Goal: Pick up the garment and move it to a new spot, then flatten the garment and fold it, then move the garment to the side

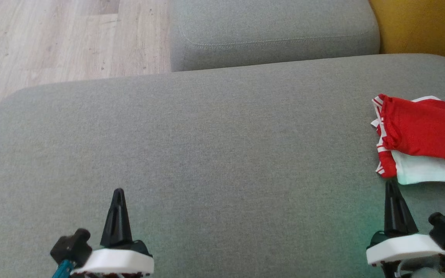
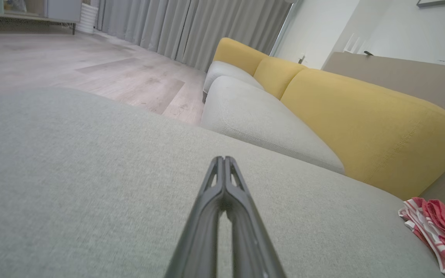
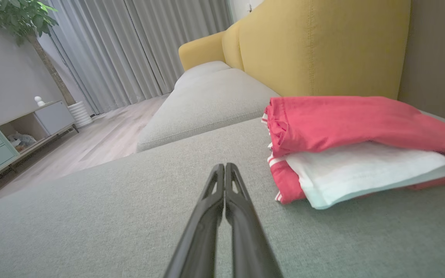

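The garment [image 1: 423,135] runs off the right edge of the head view, so its far end is unseen (the left wrist view's lower right corner cuts it too). It is a folded bundle, with a red layer on top, a white one beneath and striped trim at its left edge. I cannot tell what kind of garment it is. Both arms are cut off at the bottom edge, leaving white wrist housings and dark fingers in sight. The left gripper [image 1: 118,191] sits at the lower left, pointing up the view over the grey seat [image 1: 214,146], its fingers pressed together and holding nothing. The right gripper [image 1: 391,184], at the lower right, points the same way and is likewise closed and empty. The garment lies on the seat just beyond the right gripper's tip and slightly to its right, apart from it and well apart from the left gripper. The yellow backrest [image 3: 323,42] rises behind the garment.
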Motion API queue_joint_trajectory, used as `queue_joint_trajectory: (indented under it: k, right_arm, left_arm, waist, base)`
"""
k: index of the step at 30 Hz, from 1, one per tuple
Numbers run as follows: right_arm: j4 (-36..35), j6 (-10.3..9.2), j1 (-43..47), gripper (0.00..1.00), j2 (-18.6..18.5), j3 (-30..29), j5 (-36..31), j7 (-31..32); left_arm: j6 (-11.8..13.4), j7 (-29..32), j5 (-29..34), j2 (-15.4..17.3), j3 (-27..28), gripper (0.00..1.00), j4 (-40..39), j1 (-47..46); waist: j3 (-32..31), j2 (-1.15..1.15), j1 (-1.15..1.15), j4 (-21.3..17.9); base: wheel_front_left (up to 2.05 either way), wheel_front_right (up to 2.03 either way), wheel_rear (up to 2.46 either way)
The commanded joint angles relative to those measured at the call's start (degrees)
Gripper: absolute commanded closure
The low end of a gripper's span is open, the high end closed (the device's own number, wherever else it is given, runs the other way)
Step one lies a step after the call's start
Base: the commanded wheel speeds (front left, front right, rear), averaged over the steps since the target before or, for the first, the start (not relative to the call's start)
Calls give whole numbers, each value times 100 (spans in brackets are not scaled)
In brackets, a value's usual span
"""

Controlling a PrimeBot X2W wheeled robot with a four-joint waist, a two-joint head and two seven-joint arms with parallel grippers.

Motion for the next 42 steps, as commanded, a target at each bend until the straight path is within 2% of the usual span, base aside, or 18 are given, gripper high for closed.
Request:
queue_joint_trajectory:
  k: [1, 42]
  right_arm:
    - [-185, 0, -220, 100, -11, -16, 140, 39]
    - [-265, -2, -418, 100, -30, -105, 2685, 713]
  left_arm:
    - [-16, 10, -105, 1, 51, 100, -178, -230]
    - [-204, 695, -2234, 21, 598, 100, -211, -358]
  waist:
    - [1, 0, 0, 1]
    - [30, 0, 0, 30]
  base:
    - [0, 0, 0]
    - [0, 0, 0]
